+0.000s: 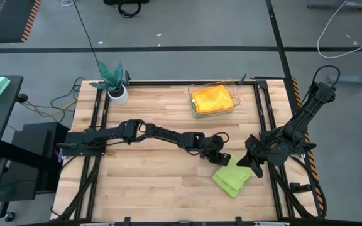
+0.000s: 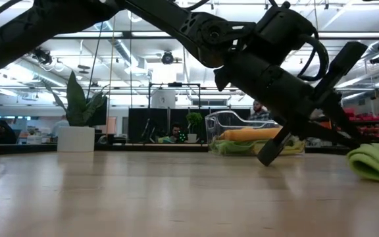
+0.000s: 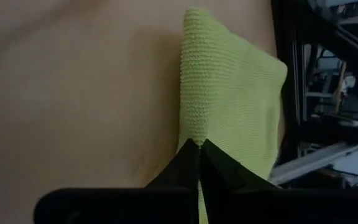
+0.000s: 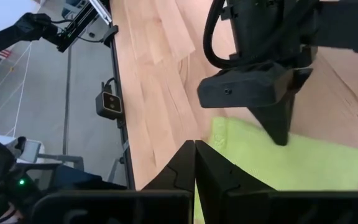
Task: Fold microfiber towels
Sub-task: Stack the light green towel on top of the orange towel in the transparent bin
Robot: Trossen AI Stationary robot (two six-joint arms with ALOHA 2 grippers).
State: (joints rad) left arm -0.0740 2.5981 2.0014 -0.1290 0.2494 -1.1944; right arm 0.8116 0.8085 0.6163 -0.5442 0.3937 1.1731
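Lime green towel (image 1: pixel 232 177) is lying folded on the table (image 1: pixel 156 182) near the front right, between both arms; left gripper (image 1: pixel 222 158) is sitting at its near edge, fingers pressed together with the cloth's edge running into the tips; looks like it is pinching the hem, though how much fabric is caught I cannot tell; right gripper (image 1: pixel 249 162) is hovering at the opposite edge, fingers closed tip to tip, apparently holding nothing. Yellow and orange towels (image 1: pixel 211 98) are sitting in the clear bin (image 1: pixel 193 108) at the back; plant (image 1: pixel 113 80) is standing at the back left. Handling call: cloth is light, limp and fuzzy, so it is going to sag and drag on the wood; grabbing at corners or the hem is best, not mid-panel; a thin pinch is likely slipping out.
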